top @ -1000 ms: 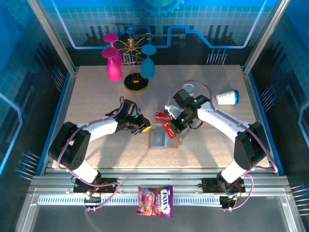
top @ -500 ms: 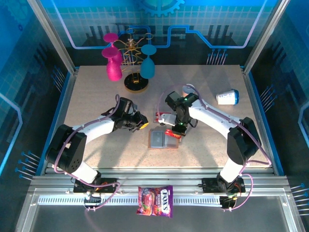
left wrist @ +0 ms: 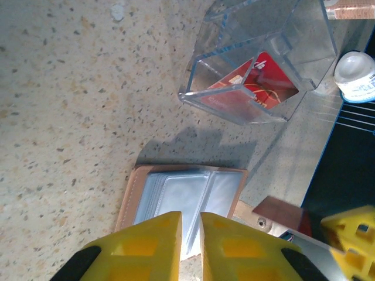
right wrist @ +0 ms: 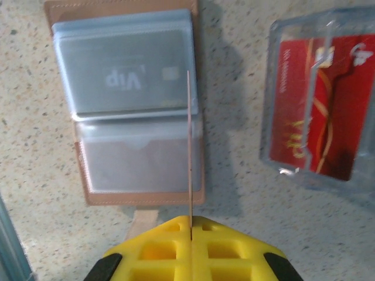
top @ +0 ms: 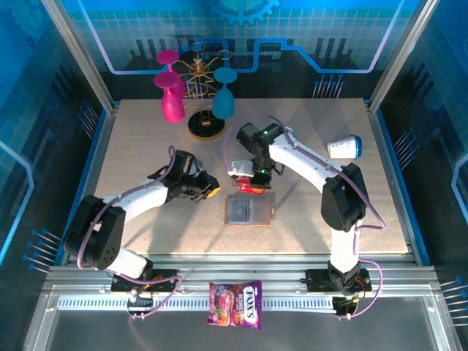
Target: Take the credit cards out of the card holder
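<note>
The card holder point(top: 248, 210) lies open and flat on the tabletop point(top: 146, 146), in the middle, near the front. It is brown on the outside and has grey-blue pockets inside. From the right wrist view, the card holder point(right wrist: 135, 152) has a grey card with "Vip" on it point(right wrist: 126, 76) tucked in one pocket. The other pocket looks empty. The right claw point(right wrist: 190, 222) is pinched tight on one credit card point(right wrist: 190, 146). That card stands on its thin edge, so it looks like a line over the right edge of the card holder. From the top, the right claw point(top: 252, 179) is just behind the card holder, and the credit card point(top: 252, 189) in it shows red. A clear box point(right wrist: 275, 88) sits just beside the card holder, and a red card point(right wrist: 328, 117) lies inside it. The left claw point(top: 210, 191) is to the left of the card holder and does not touch it. In its own view, the left claw point(left wrist: 190, 219) has only a thin gap between its yellow fingers point(left wrist: 152, 234) and holds nothing. That view also shows the card holder point(left wrist: 187, 190), with the clear box point(left wrist: 234, 35) and the red card point(left wrist: 234, 93) past it. A white cup point(top: 344, 148) lies on its side far to the right. A candy bag point(top: 235, 303) sits at the front, off the tabletop.
</note>
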`<action>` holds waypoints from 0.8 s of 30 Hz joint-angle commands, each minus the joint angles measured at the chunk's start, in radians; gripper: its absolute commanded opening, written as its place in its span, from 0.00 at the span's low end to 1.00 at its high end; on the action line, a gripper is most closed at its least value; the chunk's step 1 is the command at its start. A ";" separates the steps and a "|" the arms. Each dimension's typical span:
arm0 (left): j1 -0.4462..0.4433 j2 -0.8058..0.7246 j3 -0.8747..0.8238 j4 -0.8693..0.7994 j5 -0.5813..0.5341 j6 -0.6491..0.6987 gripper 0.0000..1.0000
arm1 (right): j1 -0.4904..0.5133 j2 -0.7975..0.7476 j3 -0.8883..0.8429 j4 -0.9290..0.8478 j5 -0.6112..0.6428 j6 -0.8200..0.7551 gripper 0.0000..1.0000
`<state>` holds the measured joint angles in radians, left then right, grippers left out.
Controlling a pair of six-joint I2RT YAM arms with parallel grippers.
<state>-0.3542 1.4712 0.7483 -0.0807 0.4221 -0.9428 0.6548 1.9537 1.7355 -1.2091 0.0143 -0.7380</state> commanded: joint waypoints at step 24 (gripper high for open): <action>0.025 -0.148 -0.098 -0.050 -0.066 -0.034 0.17 | -0.049 0.297 0.474 -0.199 0.035 -0.095 0.00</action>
<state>-0.3428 1.3399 0.6548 -0.1001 0.3698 -0.9699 0.6186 2.2200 2.1677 -1.3628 0.0383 -0.8139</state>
